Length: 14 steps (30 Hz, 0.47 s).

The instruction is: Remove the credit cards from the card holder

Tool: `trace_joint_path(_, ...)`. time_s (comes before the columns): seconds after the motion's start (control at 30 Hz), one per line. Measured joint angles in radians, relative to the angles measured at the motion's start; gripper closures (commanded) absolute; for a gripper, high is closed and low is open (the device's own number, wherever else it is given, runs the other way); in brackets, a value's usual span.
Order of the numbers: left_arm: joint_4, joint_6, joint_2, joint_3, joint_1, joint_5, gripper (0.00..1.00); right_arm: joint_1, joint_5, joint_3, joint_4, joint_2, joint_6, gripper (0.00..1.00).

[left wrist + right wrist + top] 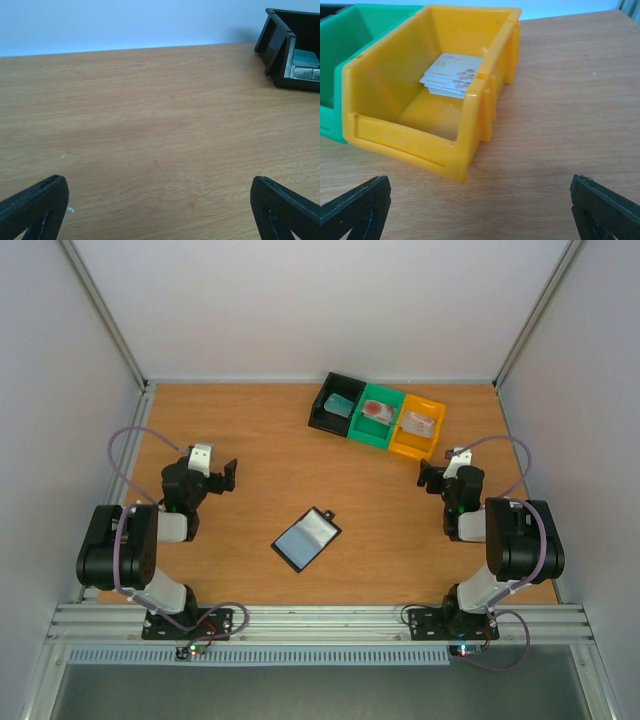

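Observation:
The card holder (306, 538) lies open on the table's middle, pale blue-grey inside facing up, with no card showing in it. A teal-blue card (341, 405) lies in the black tray (324, 410), a red card (376, 410) in the green tray (384, 437), and whitish cards (419, 423) in the orange tray (408, 447). My left gripper (217, 468) is open and empty, left of the holder and apart from it. My right gripper (440, 466) is open and empty, just in front of the orange tray. The whitish cards also show in the right wrist view (452, 75).
The three trays stand in a row at the back centre-right. The left wrist view shows bare wood between the fingers (37, 205) and the black tray's corner (280, 55) at the far right. The orange tray's wall (410, 135) stands close ahead of the right gripper.

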Motion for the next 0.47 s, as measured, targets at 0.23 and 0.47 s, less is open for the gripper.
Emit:
trace_joint_path(0.23,-0.005,-0.001,0.000,0.000,0.000,0.000,0.01,0.000,0.042,-0.005,0.004,0.000,0.014,0.02)
trace_joint_path(0.47,-0.004,-0.004,0.000,0.000,0.000,0.000,0.01,0.000,0.051,-0.005,0.008,0.000,0.017,0.01)
